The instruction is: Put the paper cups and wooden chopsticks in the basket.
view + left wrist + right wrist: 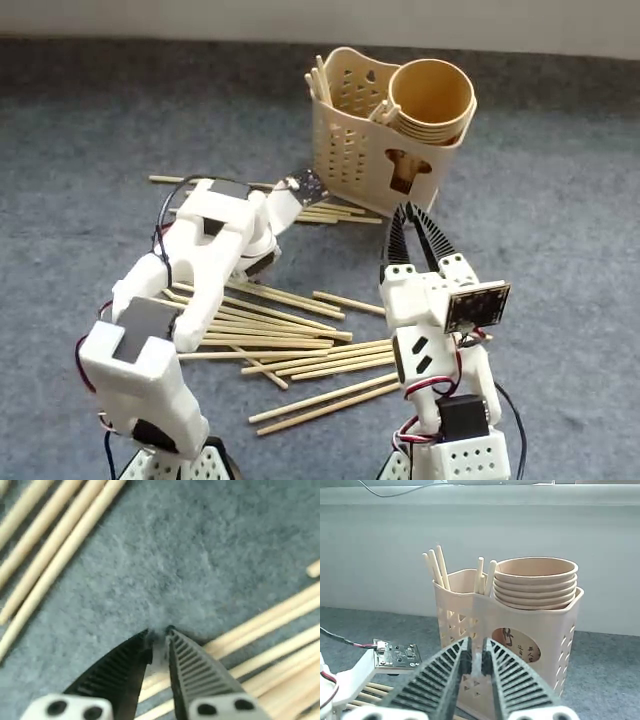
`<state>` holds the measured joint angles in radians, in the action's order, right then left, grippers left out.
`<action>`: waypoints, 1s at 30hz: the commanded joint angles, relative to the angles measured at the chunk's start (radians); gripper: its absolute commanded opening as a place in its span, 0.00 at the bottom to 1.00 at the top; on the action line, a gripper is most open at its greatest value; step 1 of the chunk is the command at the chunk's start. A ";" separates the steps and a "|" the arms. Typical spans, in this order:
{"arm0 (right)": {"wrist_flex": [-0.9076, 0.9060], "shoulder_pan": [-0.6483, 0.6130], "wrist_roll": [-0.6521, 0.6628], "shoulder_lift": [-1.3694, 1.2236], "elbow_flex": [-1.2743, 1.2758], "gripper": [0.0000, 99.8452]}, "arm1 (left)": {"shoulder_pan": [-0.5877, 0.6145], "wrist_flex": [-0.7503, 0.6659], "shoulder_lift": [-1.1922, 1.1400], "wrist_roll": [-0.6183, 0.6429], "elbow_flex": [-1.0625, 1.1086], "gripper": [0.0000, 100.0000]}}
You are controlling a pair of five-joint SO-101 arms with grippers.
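The stacked paper cups [432, 95] stand nested in the cream slotted basket [350, 150], in its right-hand compartment, and their rims rise above its wall. Beside them, in the other compartment, several wooden chopsticks [320, 80] lean upright. The basket stands on the grey carpet [560, 220] toward its far edge, right of the middle.

Many loose chopsticks [290, 340] lie scattered flat across the middle of the carpet and toward its near edge, and a few more lie just in front of the basket.

The left arm [200, 260] bends down over this scatter. The left gripper [159, 630] has its tips on bare carpet between two groups of sticks, its fingers pinched nearly together with nothing between them.

The right gripper [410, 215] is raised just in front of the basket and points at it, its fingers clenched and holding nothing.
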<state>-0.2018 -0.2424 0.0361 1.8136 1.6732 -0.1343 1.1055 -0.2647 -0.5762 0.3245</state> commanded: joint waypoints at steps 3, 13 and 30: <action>0.004 0.012 0.008 0.013 0.088 0.05 | 0.015 0.091 -0.001 -0.006 -0.028 0.07; 0.004 0.012 0.008 0.013 0.088 0.05 | 0.022 0.138 0.101 0.000 -0.027 0.09; 0.004 0.012 0.009 0.013 0.088 0.05 | -0.018 -0.078 0.283 0.000 0.242 0.14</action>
<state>-0.2018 -0.2424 0.0361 1.8136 1.6732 -0.1389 1.0733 -0.0284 -0.5746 0.5639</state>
